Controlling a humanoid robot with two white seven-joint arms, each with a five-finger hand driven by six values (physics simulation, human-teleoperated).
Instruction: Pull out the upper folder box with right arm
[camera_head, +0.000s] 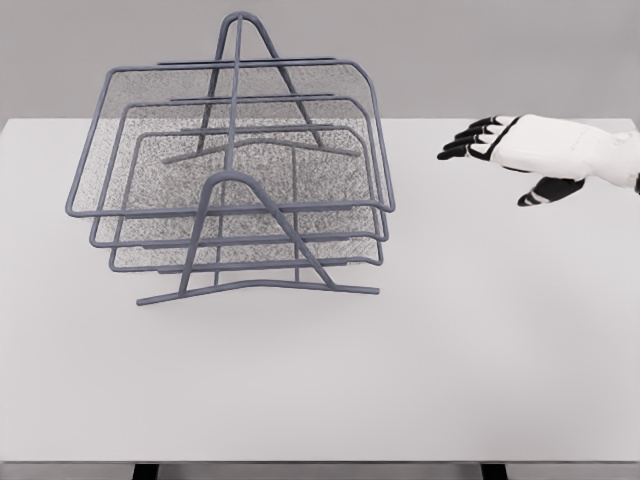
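A grey wire rack (235, 185) with three stacked mesh trays stands on the left half of the white table (450, 350). The upper tray (225, 140) sits widest at the top, its right rim near the rack's right side. My right hand (495, 150) hovers above the table to the right of the rack, well apart from it. Its fingers (462, 143) point left toward the trays, spread and relaxed, holding nothing. The thumb hangs below the palm. The left arm does not show.
The rack's A-shaped frame legs (260, 285) stand on the table in front of the trays. The table's front edge runs along the bottom of the view.
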